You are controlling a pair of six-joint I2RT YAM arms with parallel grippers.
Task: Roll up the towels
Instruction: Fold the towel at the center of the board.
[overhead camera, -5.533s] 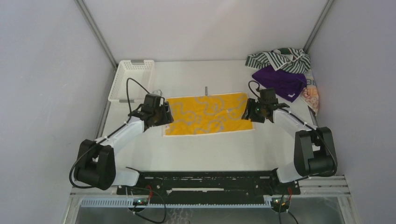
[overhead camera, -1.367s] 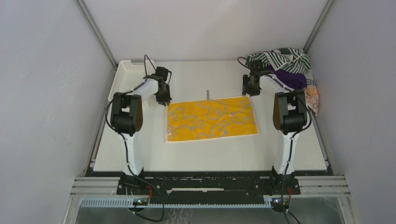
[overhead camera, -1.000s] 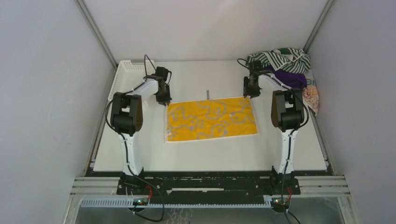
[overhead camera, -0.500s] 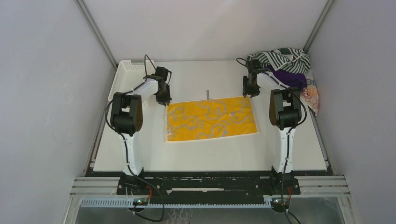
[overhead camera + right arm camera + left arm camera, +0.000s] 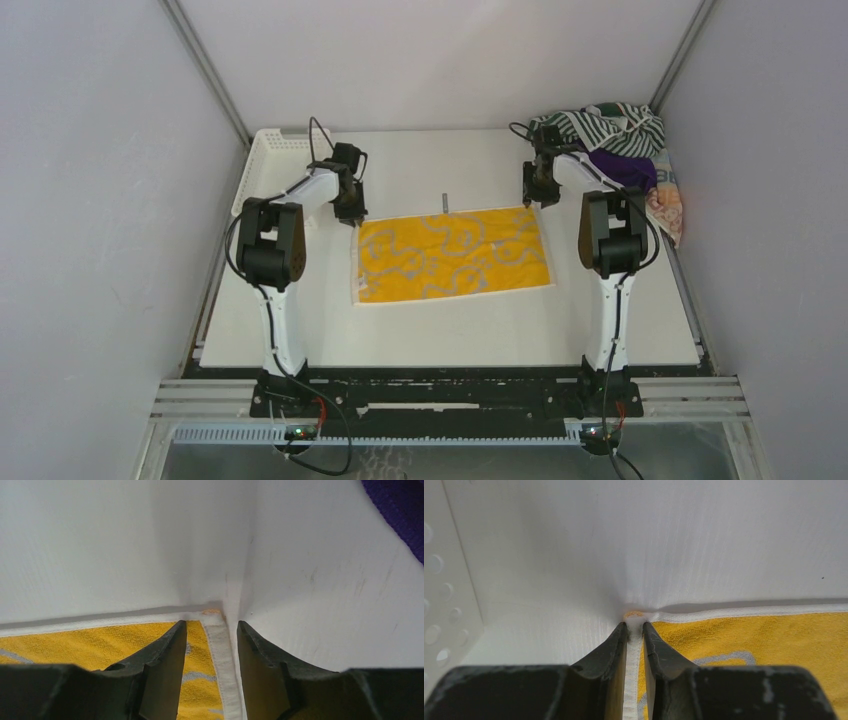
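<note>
Now the yellow towel (image 5: 452, 255) lies spread flat near the middle of the tabletop (image 5: 450, 325). Its long sides run left to right and a white hem shows all round it. Both arms reach toward the far edge, one at each far corner of this towel.

The left gripper (image 5: 634, 626) is at the towel's far-left corner. In the left wrist view its fingers (image 5: 614, 642) are drawn in to a narrow slit. A strip of the white hem lies loose in that slit, and the tips are down at the table surface.

The right gripper (image 5: 211, 624) is at the far-right corner. Its fingers (image 5: 172, 645) stand partly apart, one on either side of the hem. The corner lies flat between them, so this gripper holds nothing.

The other towels are heaped in the far-right corner of the tabletop. The green-and-white striped towel (image 5: 598, 124) is farthest back, and the purple towel (image 5: 622, 166) is just in front of it. The orange-and-beige patterned towel (image 5: 666, 206) lies along the right edge.

A white lattice basket (image 5: 270, 152) sits in the far-left corner. A small grey object (image 5: 441, 200), too small to identify, lies just beyond the middle of the yellow towel's far side.
</note>
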